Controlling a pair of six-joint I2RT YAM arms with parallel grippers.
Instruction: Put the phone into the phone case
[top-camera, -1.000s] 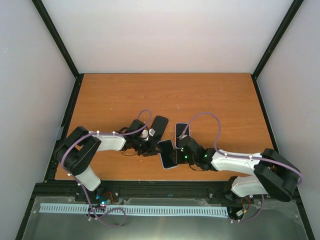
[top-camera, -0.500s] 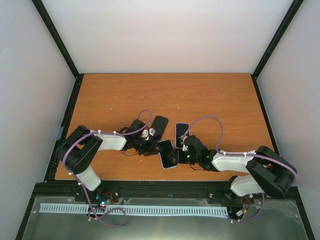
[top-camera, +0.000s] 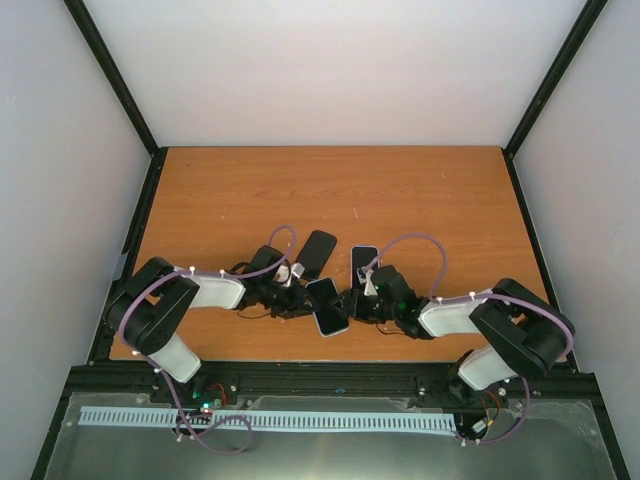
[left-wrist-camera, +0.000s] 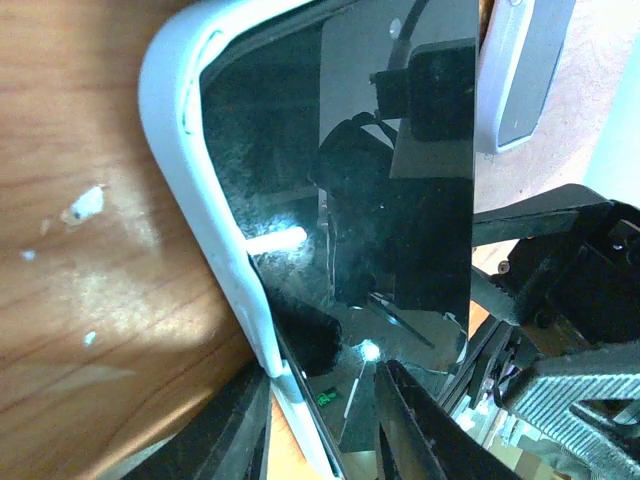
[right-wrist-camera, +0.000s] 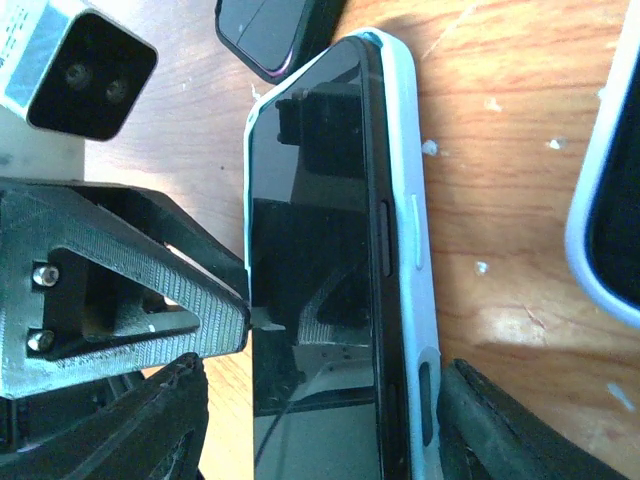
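Observation:
A black phone (top-camera: 327, 305) lies screen up in a white phone case (right-wrist-camera: 410, 230) on the wooden table, between my two grippers. In the right wrist view the phone (right-wrist-camera: 310, 200) shows its dark side with the buttons above the case's rim. My left gripper (top-camera: 300, 294) pinches the left edge: one finger outside the case (left-wrist-camera: 190, 150), the other on the glass (left-wrist-camera: 400, 200). From the other side my right gripper (top-camera: 351, 303) stands open, its fingers (right-wrist-camera: 490, 430) astride the phone and case, with a gap at the left finger.
A dark phone-shaped thing (top-camera: 318, 250) lies just behind the left gripper. A second white-rimmed one (top-camera: 363, 262) lies behind the right gripper, close to its wrist (right-wrist-camera: 610, 220). The table's near edge (top-camera: 320, 362) is a short way in front.
My right gripper has opened and slid left until its fingers stand round the phone. The left gripper has narrowed on the case's edge. Phone and case shifted slightly left.

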